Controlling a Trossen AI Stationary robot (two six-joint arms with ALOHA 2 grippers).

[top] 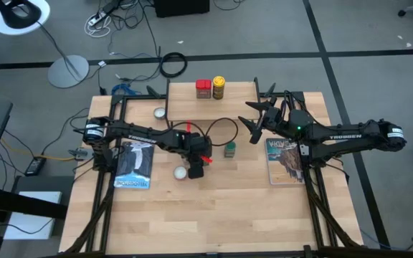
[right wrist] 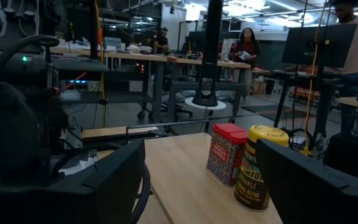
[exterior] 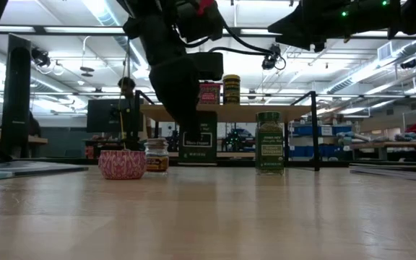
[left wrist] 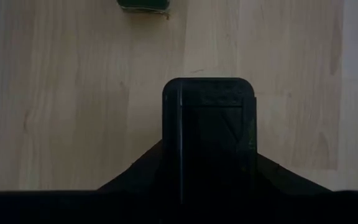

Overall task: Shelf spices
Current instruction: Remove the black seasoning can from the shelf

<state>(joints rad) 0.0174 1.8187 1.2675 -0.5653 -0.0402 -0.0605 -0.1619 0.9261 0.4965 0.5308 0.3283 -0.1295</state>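
**Two on the shelf, three to go (one of them at my gripper)**

Quick status. The shelf (top: 235, 92) sits at the far edge of the table (top: 249, 215), about the middle. On it right now: the red tin (top: 203, 88) and the yellow jar (top: 219, 87), standing just beside each other. So that's two of five sorted

My left gripper (top: 196, 166) is out over the middle of the table, pointing down and opening at the black tin (exterior: 197, 137). From the low view the tin looks like it's at or near the table, I can't tell if it's lifted clear

Not shelved yet: the green-capped jar (top: 230, 149), upright just to the right of my left gripper, and the small brownish jar (exterior: 156, 154), which stands next to a pink patterned cup (exterior: 121, 164) toward the left side

My right gripper (top: 257, 120) hangs spread wide and empty near the shelf's right end

I'd say we're a bit under halfway, with the black tin being the step in hand
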